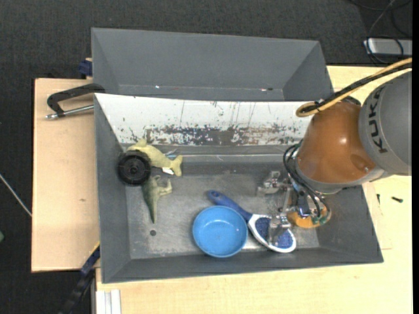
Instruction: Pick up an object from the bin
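At the far left of the grey metal bin [111,195], close to the back wall, a small black wheel [134,169] lies flat on the floor; touching its right side is a pale yellow toy animal [159,157], stretched out toward the right; just in front of these lies a slim olive-green toy lizard [155,195], its tail pointing toward the bin's front; further right, near the front wall, a round blue bowl [219,233] sits with its hollow facing up; just beside the bowl's right rim lies the white-and-blue head of a brush, at the front right of the floor, its darker blue handle running back and to the left behind the bowl; the gripper [279,205] hangs low over this brush head, its metal end right above the head's rear edge, and whether it is spread or clenched I cannot tell; a small orange thing [305,220] lies just right of the gripper, partly hidden under cables; above it bulges the orange wrist cover [334,146] of the arm, reaching in from the right.
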You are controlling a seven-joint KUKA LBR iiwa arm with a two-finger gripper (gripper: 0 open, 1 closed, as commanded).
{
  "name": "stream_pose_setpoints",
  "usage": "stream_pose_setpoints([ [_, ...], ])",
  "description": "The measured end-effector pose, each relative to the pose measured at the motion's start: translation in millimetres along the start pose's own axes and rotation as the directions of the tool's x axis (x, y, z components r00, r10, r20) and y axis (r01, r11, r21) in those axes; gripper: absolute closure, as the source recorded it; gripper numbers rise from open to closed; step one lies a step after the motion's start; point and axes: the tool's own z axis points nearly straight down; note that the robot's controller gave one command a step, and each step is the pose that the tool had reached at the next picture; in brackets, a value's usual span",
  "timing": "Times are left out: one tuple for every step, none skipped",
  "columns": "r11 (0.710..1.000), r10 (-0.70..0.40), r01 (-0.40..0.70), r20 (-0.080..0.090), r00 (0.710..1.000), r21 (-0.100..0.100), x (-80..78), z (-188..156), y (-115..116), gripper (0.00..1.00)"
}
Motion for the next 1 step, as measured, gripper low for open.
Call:
stream_pose_setpoints([
  [1.0, -0.003, 0.003, -0.014, 1.0, 0.0, 2.7, -2.9, -0.1, 1.0],
])
